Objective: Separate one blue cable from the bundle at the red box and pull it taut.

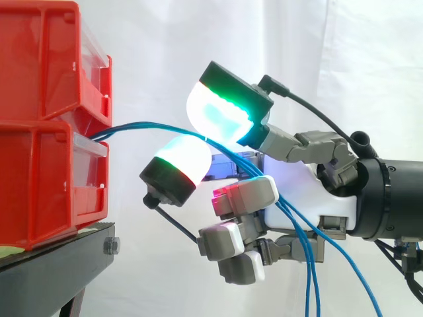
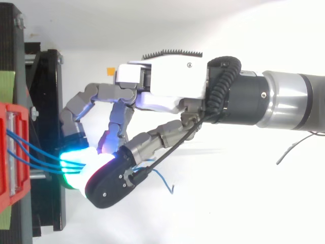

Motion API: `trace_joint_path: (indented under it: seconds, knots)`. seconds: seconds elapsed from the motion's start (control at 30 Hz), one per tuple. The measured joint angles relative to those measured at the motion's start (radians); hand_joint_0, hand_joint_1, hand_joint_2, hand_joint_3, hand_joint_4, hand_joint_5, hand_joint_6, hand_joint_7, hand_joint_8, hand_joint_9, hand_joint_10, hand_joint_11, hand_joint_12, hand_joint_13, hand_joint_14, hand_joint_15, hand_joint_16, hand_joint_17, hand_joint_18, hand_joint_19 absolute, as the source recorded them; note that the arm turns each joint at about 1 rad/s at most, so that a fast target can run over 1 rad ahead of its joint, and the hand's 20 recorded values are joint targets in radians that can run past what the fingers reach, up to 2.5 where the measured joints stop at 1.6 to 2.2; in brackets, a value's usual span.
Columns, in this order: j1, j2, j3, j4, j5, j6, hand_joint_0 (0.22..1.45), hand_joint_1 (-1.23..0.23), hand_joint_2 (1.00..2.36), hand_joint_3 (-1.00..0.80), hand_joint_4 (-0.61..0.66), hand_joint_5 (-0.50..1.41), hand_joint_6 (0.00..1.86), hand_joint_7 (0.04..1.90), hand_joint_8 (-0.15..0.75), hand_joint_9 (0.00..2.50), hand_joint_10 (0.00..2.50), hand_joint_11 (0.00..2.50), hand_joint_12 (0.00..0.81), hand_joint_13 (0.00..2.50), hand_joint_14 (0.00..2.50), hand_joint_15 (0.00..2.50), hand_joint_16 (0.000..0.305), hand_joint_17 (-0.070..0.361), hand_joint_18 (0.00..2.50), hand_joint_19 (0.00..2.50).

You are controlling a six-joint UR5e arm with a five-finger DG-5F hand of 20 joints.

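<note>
- Two red bins [image 1: 39, 178] of glossy moulded plastic are stacked on a black stand [image 1: 53, 257]. Their clear fronts sit near the stand's edge that faces the arm.
- The stand's deck is flat and matt, with a bolt head on its near corner in the side view. From above it looks like a dark ribbed slab [image 2: 48, 101].
- Thin, smooth blue cables [image 1: 152, 125] come out of the slot between the upper and lower bin. They run as a loose fan across the open gap off the stand's edge towards the hand.
- From above, the cables [image 2: 35, 147] show as separate strands that converge into the glow.
- The hand [image 1: 310, 188] has a white shell for a palm and grey metal links.
- It pinches the cables between two fat, rounded pads, an upper one [image 1: 221, 109] glowing cyan-green and a lower one [image 1: 182, 162] white with a green band.
- The other fingers are curled below, one tip [image 1: 228, 195] glowing red-magenta.
- Past the pinch the cables slope down across the palm and hang slack off the picture's lower edge.
- A short curled blue end [image 2: 163, 179] dangles beside the hand.
- A white pleated curtain [image 1: 165, 39] hangs behind.
</note>
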Motion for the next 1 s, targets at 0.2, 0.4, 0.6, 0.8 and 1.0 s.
trace_joint_path:
  seconds: [0.2, 0.4, 0.6, 0.8, 1.0]
  knots:
    - [0.000, 0.000, 0.003, 0.000, -0.002, -0.001, 0.79, -0.92, 1.00, -0.50, -0.14, -0.11, 0.92, 1.21, 0.324, 1.38, 0.01, 1.20, 0.357, 1.18, 0.03, 0.91, 0.042, 0.094, 1.13, 0.89]
    - [0.000, 0.000, 0.004, 0.000, -0.003, 0.000, 0.72, -0.98, 1.00, -0.50, -0.12, -0.10, 0.93, 1.19, 0.310, 1.40, 0.01, 1.22, 0.353, 1.17, 0.03, 0.93, 0.041, 0.092, 1.11, 0.91]
    - [0.000, 0.000, 0.003, 0.000, -0.006, 0.000, 0.60, -1.00, 1.00, -0.50, -0.05, -0.08, 0.92, 1.21, 0.300, 1.45, 0.02, 1.23, 0.351, 1.18, 0.03, 0.99, 0.041, 0.092, 1.09, 0.94]
    - [-0.002, 0.000, 0.004, -0.001, -0.009, 0.000, 0.58, -0.89, 1.00, -0.50, -0.05, -0.08, 0.91, 1.23, 0.308, 1.48, 0.01, 1.22, 0.365, 1.19, 0.03, 0.98, 0.043, 0.097, 1.07, 0.90]
    - [-0.005, 0.000, 0.005, -0.003, -0.013, 0.000, 0.54, -0.80, 1.00, -0.50, 0.01, -0.08, 0.90, 1.10, 0.322, 1.47, 0.01, 1.21, 0.374, 1.19, 0.03, 0.98, 0.045, 0.102, 1.06, 0.89]
